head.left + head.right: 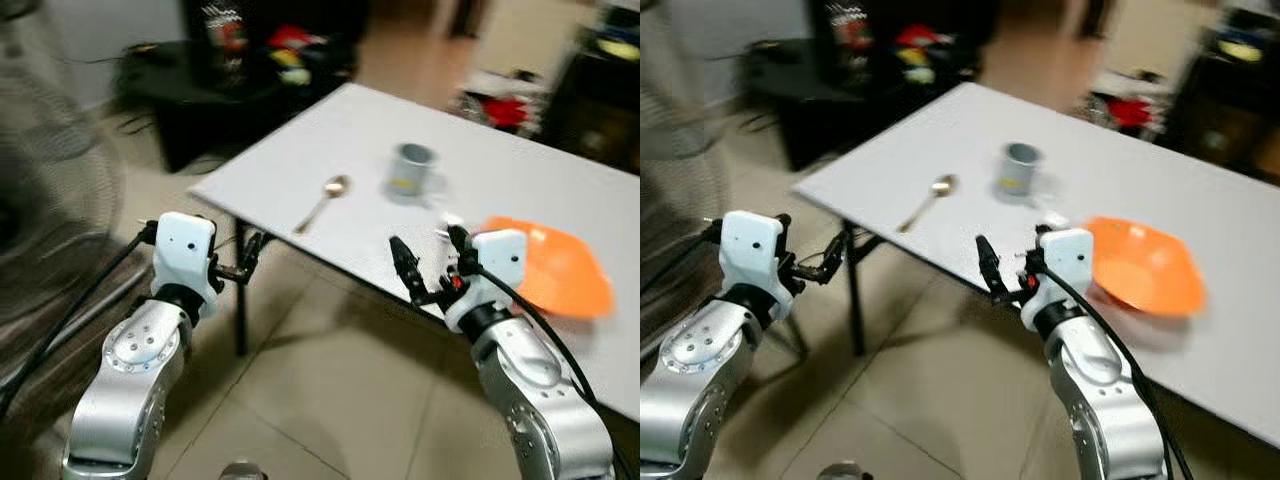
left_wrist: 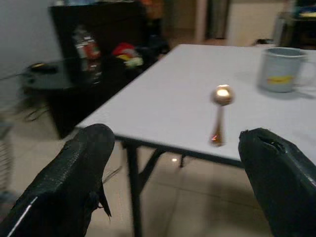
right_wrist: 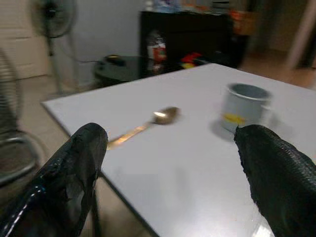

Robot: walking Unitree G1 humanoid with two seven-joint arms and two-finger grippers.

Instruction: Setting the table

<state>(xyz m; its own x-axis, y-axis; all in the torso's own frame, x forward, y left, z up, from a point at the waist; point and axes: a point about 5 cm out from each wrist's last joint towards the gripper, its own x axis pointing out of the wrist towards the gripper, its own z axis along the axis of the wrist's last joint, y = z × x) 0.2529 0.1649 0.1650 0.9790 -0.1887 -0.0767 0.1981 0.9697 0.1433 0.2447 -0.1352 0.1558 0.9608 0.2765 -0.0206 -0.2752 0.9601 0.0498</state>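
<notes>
We are standing at the near edge of a white worktop [image 1: 330,140], holding both arms out in front of us. Our left gripper [image 1: 243,262] is hovering off the worktop's corner, above the floor [image 1: 330,400], with its fingers spread wide and nothing between them. Our right gripper [image 1: 432,260] is reaching over the near edge, also spread wide and carrying nothing.

Besides a small white thing by our right gripper, three pieces are lying on the worktop. A spoon [image 1: 323,202] is resting near the left corner, its bowl pointing away from us. A grey mug [image 1: 412,170] with a yellow mark is standing upright to the right of the spoon, apart from it. An orange bowl [image 1: 555,265] is sitting near the front edge on the right, just beside our right wrist.

We are judging the task to be at an early stage: the pieces are spread loosely and not yet arranged as a place setting, and we are not gripping any of them. Bowl, mug and spoon are all waiting to be brought together.
</notes>
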